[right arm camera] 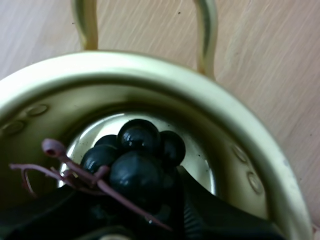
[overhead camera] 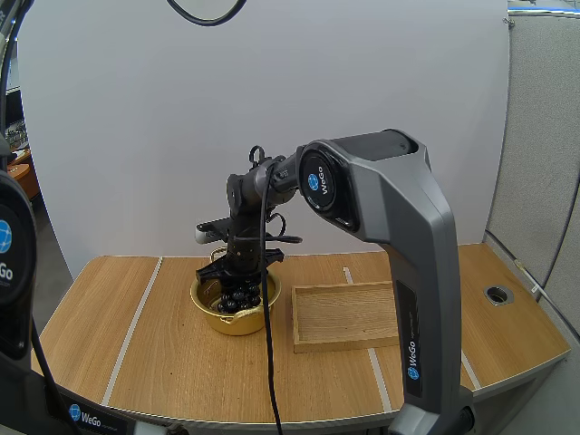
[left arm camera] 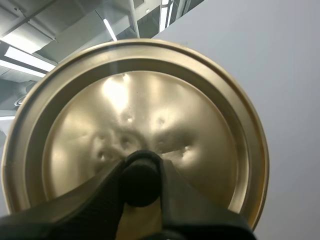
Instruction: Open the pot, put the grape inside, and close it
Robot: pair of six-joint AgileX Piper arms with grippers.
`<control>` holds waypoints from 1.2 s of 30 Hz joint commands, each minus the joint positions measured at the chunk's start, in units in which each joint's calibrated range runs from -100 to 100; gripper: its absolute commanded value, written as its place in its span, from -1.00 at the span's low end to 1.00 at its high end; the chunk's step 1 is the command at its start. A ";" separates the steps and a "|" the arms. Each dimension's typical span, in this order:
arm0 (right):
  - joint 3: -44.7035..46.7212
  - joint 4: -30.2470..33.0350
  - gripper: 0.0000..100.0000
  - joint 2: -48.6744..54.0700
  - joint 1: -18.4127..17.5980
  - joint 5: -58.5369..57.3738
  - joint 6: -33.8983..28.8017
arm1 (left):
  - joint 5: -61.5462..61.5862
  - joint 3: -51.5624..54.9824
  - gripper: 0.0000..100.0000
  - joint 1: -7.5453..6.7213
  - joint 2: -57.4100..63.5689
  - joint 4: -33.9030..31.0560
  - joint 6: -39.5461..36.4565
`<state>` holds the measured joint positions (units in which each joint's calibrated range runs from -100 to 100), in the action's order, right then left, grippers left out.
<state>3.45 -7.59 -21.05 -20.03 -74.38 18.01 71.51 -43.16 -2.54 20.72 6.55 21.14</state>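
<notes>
The brand "WeGo" stands in white letters beside a round blue logo on the black joint cap point(overhead camera: 320, 184) of the right arm point(overhead camera: 399, 236), at the centre of the high view. The same word with the same logo runs lengthwise down that arm's grey lower link point(overhead camera: 412, 355), lower right. "WeGo" and the logo appear again on the dark base point(overhead camera: 89, 418) at the lower left. At the left edge, the left arm point(overhead camera: 9, 263) bears the blue logo and letters cut off by the frame.
</notes>
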 commanded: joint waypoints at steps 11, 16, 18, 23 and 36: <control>-4.17 -1.02 1.00 0.38 0.18 -6.18 1.07 | -1.44 -0.38 -1.00 -0.18 0.28 -0.47 -0.48; -4.49 -0.82 1.00 0.79 0.18 -5.81 1.07 | -1.44 -0.38 -1.00 -0.18 0.28 -0.47 -0.48; -5.62 -0.68 1.00 0.96 0.18 -7.19 1.07 | -1.44 -0.38 -1.00 -0.18 0.28 -0.47 -0.48; -7.10 -0.79 1.00 4.96 0.18 -8.42 0.63 | -1.44 -0.38 -1.00 -0.18 0.28 -0.47 -0.48; -7.22 0.61 1.00 25.31 0.34 -22.27 0.63 | -1.44 -0.38 -1.00 -0.18 0.28 -0.47 -0.48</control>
<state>-3.46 -7.49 -0.30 -19.88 -93.14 18.77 71.51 -43.16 -2.54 20.72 6.55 21.14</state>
